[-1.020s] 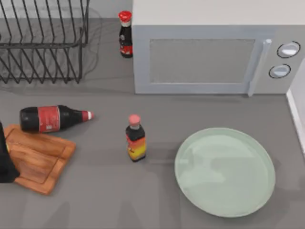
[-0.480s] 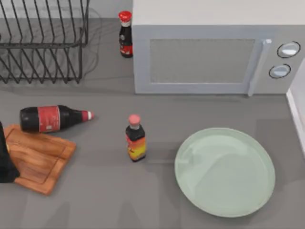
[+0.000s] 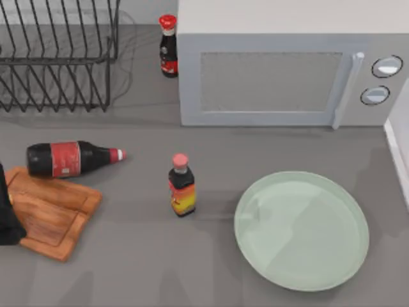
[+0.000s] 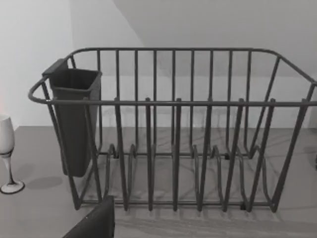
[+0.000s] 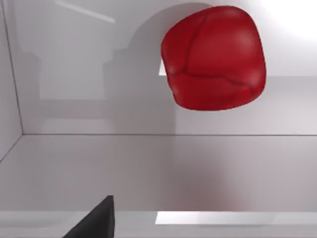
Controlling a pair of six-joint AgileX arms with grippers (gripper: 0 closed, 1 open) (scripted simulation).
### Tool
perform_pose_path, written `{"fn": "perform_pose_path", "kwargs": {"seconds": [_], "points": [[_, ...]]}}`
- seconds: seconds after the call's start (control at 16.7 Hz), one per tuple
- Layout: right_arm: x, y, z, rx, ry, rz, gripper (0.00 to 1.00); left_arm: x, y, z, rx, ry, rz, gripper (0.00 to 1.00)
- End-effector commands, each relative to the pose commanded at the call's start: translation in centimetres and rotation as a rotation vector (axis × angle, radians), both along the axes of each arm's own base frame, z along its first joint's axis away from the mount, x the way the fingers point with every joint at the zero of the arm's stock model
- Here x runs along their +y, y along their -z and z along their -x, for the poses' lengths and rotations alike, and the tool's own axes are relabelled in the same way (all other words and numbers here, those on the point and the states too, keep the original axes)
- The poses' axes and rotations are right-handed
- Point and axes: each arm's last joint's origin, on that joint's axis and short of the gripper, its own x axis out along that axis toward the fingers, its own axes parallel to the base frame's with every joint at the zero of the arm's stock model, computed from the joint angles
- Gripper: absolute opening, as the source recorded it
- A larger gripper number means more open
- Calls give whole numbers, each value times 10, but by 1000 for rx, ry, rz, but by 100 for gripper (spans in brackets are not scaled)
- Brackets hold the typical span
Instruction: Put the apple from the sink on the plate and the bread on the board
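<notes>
The red apple (image 5: pixel 213 57) lies in the white sink (image 5: pixel 74 99), close ahead in the right wrist view, with a dark edge of my right gripper (image 5: pixel 96 220) low in front of it. The sink's white rim (image 3: pixel 401 153) runs along the table's right edge. The pale green plate (image 3: pixel 301 230) sits at the front right with nothing on it. At the front left lies the brown wooden board (image 3: pixel 51 211). My left arm (image 3: pixel 7 217) covers the board's left end. The bread is hidden.
A black wire dish rack (image 3: pixel 57 57) stands at the back left, also seen close up (image 4: pixel 173 129) beside a wine glass (image 4: pixel 6 148). A grey microwave (image 3: pixel 281 70) fills the back. A dark bottle (image 3: pixel 70 158) lies above the board, with upright bottles (image 3: pixel 182 185) mid-table and at the back (image 3: pixel 168 46).
Nothing on the table has moved. Only the faint shadow over the plate has shifted a little.
</notes>
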Motion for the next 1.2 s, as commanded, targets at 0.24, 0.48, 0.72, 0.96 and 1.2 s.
{"fn": "perform_pose_path", "kwargs": {"seconds": [0.24,0.48,0.72,0.96,1.2], "points": [[2,5,-1,1,-4,0,100,0,0,0,0,0,0,100],[-1,50,-7,2,-3,-1,100,0,0,0,0,0,0,100],[-2,109,-7,-14,-1,5,100,0,0,0,0,0,0,100],[0,143,0,0,0,0,100,0,0,0,0,0,0,100],[0,143,0,0,0,0,100,0,0,0,0,0,0,100]]}}
